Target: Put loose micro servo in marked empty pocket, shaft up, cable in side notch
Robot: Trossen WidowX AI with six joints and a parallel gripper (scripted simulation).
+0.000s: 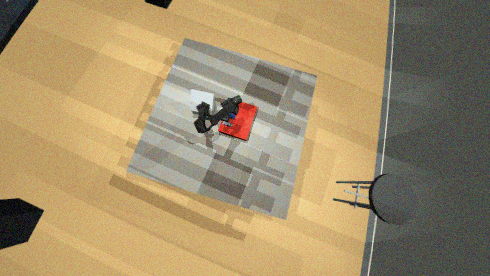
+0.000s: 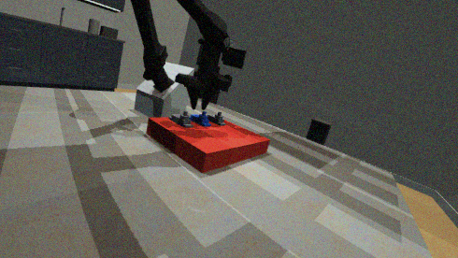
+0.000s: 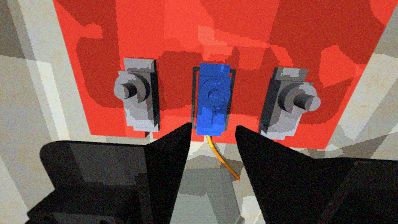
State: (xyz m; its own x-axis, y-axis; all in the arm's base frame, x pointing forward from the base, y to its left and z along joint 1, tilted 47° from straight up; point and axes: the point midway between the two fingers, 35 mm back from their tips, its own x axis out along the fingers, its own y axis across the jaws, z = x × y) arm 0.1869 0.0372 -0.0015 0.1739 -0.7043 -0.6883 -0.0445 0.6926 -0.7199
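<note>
On the grey patchwork mat [image 1: 165, 155] spread over a wooden floor [image 1: 65, 125], we are looking at a red deck [image 2: 220, 142] lying flat, with the black arm [image 2: 206, 28] bending down over its far edge. A pale block [image 2: 161, 95] is standing just behind the deck, and the arm's base is resting on it. Along that far edge we are seeing three servos in a row: a grey servo [image 3: 136, 93] on the left of the wrist view, another grey servo [image 3: 290, 102] on the right, and the blue micro servo [image 3: 214, 99] sitting between them in its pocket, round output hub facing up toward the camera. From the side view the blue body is sitting low, about level with its grey neighbours. Its orange cable [image 3: 223, 160] is trailing off the far edge of the deck and curving away across the mat. The gripper [image 3: 212, 135] is hanging just above the servo, its two dark fingers spread apart and touching nothing, the blue body showing in the gap between their tips.
</note>
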